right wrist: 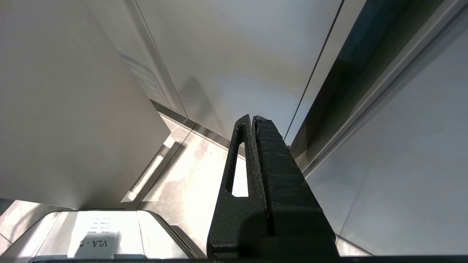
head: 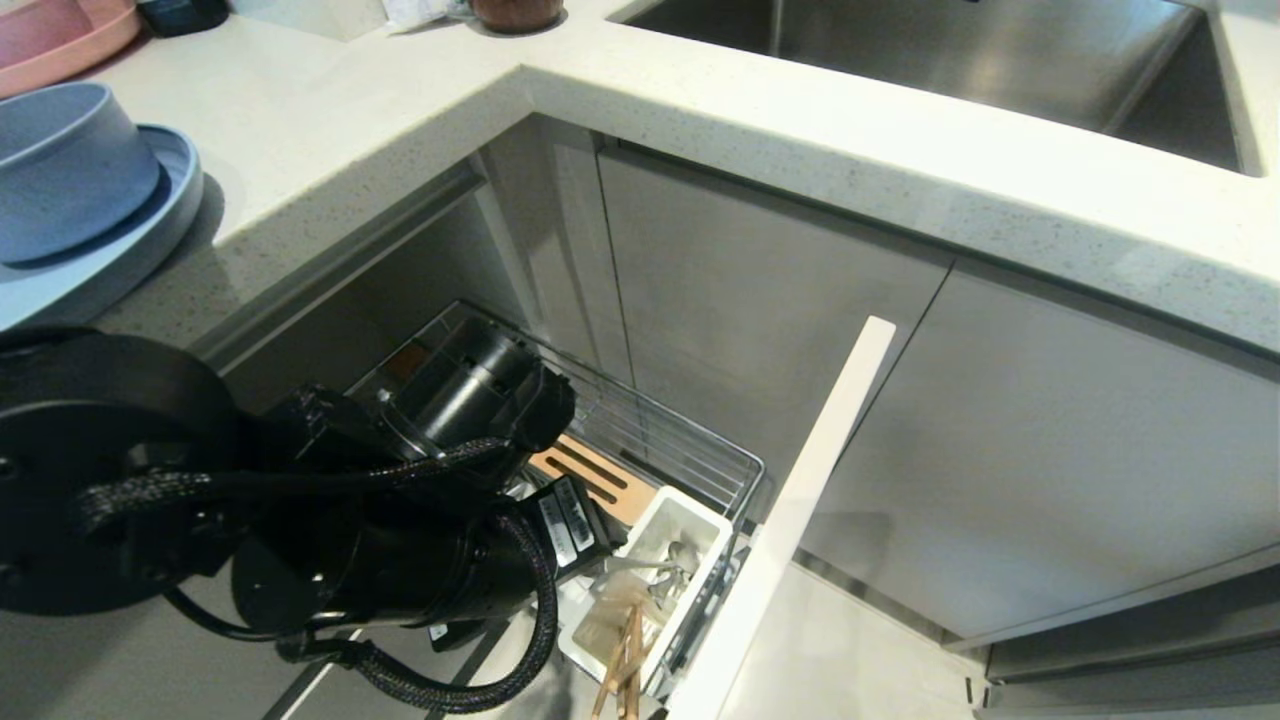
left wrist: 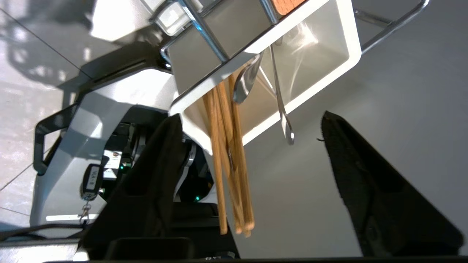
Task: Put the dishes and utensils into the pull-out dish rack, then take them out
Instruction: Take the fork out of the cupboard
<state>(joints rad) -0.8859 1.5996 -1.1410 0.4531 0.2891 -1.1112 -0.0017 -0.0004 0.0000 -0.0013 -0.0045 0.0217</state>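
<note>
**Utensils in the cup, dishes still on the counter**

A pale speckled counter (head: 700, 110) wrapped the corner of the kitchen, with a steel sink (head: 950, 60) set into it and grey cabinet fronts below. Everything here is placed from the rack (head: 660, 440), pulled out low beneath that corner.

Far up and left of the rack, on the counter, the blue bowl (head: 60, 170) sat inside the blue plate (head: 140, 240), probably stacked to wait their turn. Over the rack the left gripper (left wrist: 252, 146) hung with its fingers spread wide and nothing between them, likely because its load was already dropped. At the rack's near end the white cup (head: 680, 580) held the chopsticks (left wrist: 230, 160), spoon (left wrist: 246, 82) and fork (left wrist: 281, 106) upright, handles sticking out past its rim. The chopsticks were long, light wood; the spoon and fork slim, bright metal.

Right of the rack, beside the cabinet fronts, the right gripper (right wrist: 254, 120) was parked, fingers pressed together, empty.
</note>
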